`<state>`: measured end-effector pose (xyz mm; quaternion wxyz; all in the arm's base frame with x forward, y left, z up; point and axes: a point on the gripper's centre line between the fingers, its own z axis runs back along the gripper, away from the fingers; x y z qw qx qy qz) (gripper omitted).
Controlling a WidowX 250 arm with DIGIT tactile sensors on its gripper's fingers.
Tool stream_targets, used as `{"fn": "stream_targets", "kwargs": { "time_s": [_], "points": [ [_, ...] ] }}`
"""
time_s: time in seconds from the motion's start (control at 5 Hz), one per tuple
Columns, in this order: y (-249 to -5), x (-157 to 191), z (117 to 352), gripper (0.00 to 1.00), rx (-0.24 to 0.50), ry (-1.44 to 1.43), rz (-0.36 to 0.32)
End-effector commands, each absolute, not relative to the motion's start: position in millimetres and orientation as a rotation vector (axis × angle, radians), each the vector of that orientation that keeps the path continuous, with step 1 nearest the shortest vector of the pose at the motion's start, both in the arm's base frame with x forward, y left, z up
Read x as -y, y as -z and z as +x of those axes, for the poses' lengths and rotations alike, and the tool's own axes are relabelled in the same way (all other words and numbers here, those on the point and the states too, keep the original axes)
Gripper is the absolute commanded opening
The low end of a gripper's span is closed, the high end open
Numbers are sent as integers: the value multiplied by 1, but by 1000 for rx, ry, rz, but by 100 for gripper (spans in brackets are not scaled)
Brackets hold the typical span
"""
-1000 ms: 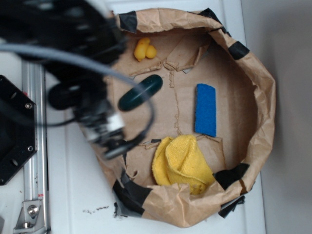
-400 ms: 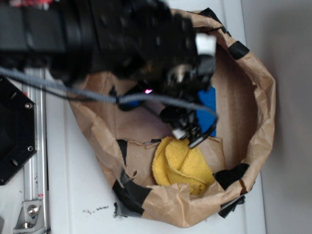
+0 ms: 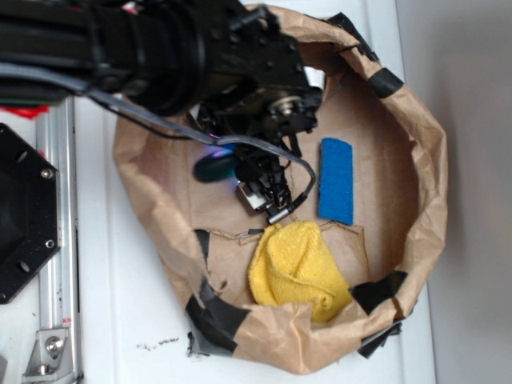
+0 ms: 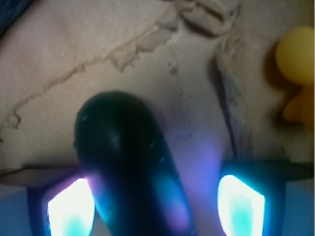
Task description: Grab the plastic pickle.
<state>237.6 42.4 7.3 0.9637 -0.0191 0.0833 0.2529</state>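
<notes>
The plastic pickle [image 3: 212,168] is dark green and lies on the paper floor of the bag; only its left end shows past my arm [image 3: 240,72]. In the wrist view the pickle [image 4: 128,162] runs up between my glowing fingers. My gripper [image 4: 155,206] is open and straddles it. The left finger [image 4: 69,206] is right beside the pickle. The right finger [image 4: 241,206] stands apart from it with bare paper between. In the exterior view part of the gripper shows below the arm.
A small yellow toy [image 4: 295,73] lies just beyond the right finger. A flat blue sponge [image 3: 337,180] and a yellow cloth [image 3: 296,268] lie inside the brown paper bag, whose crumpled wall [image 3: 424,160] rings everything. A black plate [image 3: 24,216] sits at left.
My arm swung from the bag's left edge across to the sponge, then back left. It now sits low over the pickle, which lies where it was.
</notes>
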Motion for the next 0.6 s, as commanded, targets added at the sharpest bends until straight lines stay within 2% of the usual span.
{"fn": "stream_targets", "kwargs": {
  "time_s": [0.0, 0.4],
  "points": [
    [-3, -45, 217, 0, -130, -460, -51],
    [-4, -46, 217, 0, -128, -461, -31]
  ]
}}
